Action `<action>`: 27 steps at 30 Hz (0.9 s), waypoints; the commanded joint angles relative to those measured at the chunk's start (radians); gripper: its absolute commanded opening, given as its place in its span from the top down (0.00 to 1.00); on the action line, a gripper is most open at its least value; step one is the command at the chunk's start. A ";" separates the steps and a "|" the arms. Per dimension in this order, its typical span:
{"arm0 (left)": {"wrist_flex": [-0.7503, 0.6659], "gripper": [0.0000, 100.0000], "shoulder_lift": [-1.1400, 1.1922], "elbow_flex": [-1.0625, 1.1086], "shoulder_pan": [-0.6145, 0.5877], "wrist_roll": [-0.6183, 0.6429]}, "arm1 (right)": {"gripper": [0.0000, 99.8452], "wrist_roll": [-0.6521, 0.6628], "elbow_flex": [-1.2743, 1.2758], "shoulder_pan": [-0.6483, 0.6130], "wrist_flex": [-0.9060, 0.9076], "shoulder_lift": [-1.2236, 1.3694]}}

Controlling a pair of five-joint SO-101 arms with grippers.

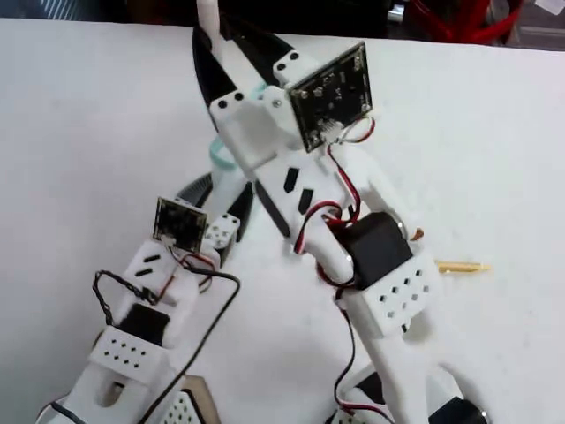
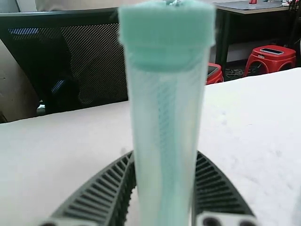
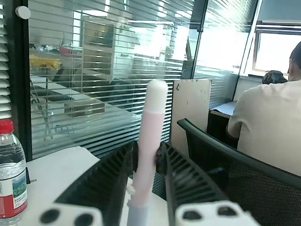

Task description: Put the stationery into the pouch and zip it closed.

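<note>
A teal pouch (image 2: 164, 70) is gripped upright by the left hand (image 2: 164, 160); a pink pen (image 3: 154, 108) is clamped by the raised right hand (image 3: 148, 147).

Bright daylight glare through the window (image 3: 277, 52), faint soft shadows on the table (image 1: 494, 132)

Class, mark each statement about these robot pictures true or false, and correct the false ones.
1. The right gripper is shut on a pink pen. True.
2. The left gripper is open and holds nothing. False: the left gripper is shut on a mint-green pouch, which stands upright between its fingers.
3. A slim gold pen lies on the white table. True.
4. The water bottle has a blue cap. False: its cap is red.
</note>
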 commanded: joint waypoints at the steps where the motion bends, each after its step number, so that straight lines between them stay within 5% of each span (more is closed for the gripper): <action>1: -0.018 0.83 -0.010 -0.005 -0.002 -0.009 | 0.98 0.011 -0.049 0.001 0.031 0.008; 27: -0.018 0.83 -0.010 -0.005 -0.002 -0.009 | 0.98 0.008 0.172 0.073 0.073 -0.015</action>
